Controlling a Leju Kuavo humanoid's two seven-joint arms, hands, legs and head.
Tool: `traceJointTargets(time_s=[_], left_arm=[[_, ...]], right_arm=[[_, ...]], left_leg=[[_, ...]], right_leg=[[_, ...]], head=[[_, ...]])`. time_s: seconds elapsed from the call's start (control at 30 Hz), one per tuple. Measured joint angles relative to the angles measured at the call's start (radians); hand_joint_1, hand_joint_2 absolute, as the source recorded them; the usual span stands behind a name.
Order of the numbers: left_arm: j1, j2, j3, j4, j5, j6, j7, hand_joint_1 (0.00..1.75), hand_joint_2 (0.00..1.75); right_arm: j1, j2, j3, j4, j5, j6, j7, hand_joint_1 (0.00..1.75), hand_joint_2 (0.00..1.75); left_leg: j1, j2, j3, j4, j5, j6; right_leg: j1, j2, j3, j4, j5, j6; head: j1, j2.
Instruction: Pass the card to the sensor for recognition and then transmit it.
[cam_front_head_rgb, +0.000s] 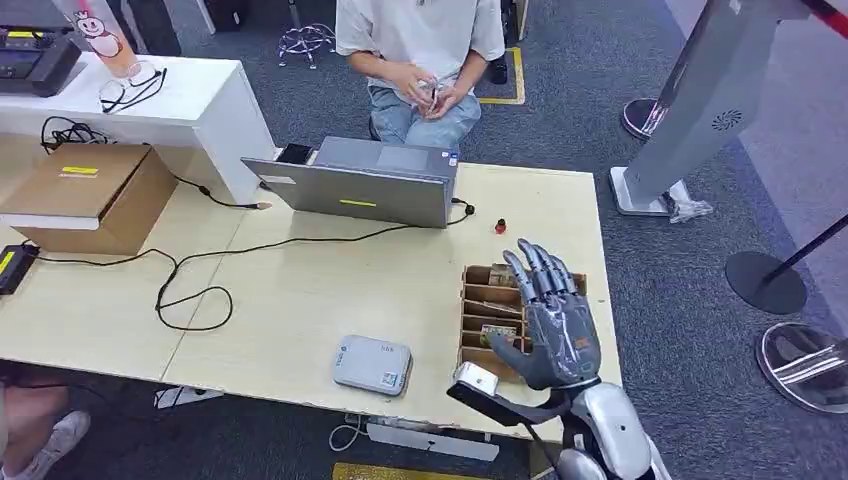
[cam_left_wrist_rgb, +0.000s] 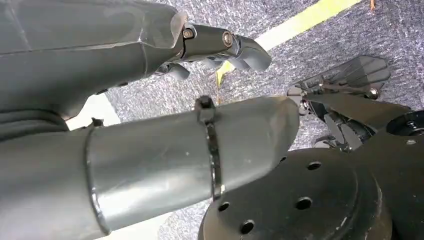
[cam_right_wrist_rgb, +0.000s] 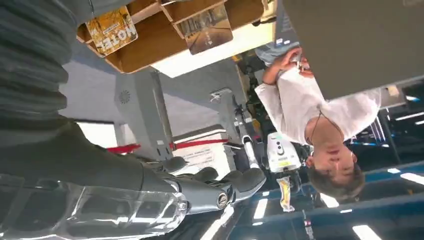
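Right hand (cam_front_head_rgb: 555, 325) raised over the card rack (cam_front_head_rgb: 478, 305) at the right near part of the table (cam_front_head_rgb: 300, 300), fingers spread and pointing away, palm empty. Right wrist view shows the same hand (cam_right_wrist_rgb: 200, 187) with fingers loosely curved and holding nothing. Left hand (cam_left_wrist_rgb: 220, 47) hangs low over grey carpet with a yellow line; fingers curl inward, nothing between them.

Cards sit in the rack's slots: one with a yellow "HOTEL" print (cam_right_wrist_rgb: 112, 30) in one compartment, another darker card (cam_right_wrist_rgb: 205, 32) in the next compartment. From the head view a card (cam_front_head_rgb: 497, 331) shows in a near slot, partly covered by the hand. No card is in either hand.

Sensor (cam_front_head_rgb: 373, 364), a flat grey pad with rounded corners, lies left of the rack near the table's near edge, apart from the rack.

Farther back an open grey laptop (cam_front_head_rgb: 365, 185) stands with its back toward the robot, a black cable (cam_front_head_rgb: 190, 290) looping across the tabletop from it. Small red object (cam_front_head_rgb: 500, 226) just right of the laptop. Cardboard box (cam_front_head_rgb: 95, 195) at the far left. White counter (cam_front_head_rgb: 150, 100) behind it, glasses (cam_front_head_rgb: 130, 90) on top. Person in a white shirt (cam_front_head_rgb: 420, 30) sits beyond the laptop, hands together. Grey stand (cam_front_head_rgb: 690, 110) on the floor at the far right.
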Motion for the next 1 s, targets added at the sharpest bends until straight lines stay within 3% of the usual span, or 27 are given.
traceJointTargets(time_s=[0.4,1.0], left_arm=[[0.016,-0.014,0.024,-0.022,-0.002,-0.021,0.010,0.00,0.00],[0.041,-0.077,0.103,-0.163,-0.059,-0.102,0.042,0.00,0.00]], right_arm=[[-0.016,-0.011,0.025,0.000,0.054,0.047,0.047,0.00,1.75],[-0.042,-0.026,0.082,0.024,0.158,0.095,0.103,0.00,1.75]], left_leg=[[0.000,0.000,0.000,0.000,0.000,0.000],[0.000,0.000,0.000,0.000,0.000,0.000]], right_leg=[[0.000,0.000,0.000,0.000,0.000,0.000],[0.000,0.000,0.000,0.000,0.000,0.000]], head=[[0.000,0.000],[0.000,0.000]])
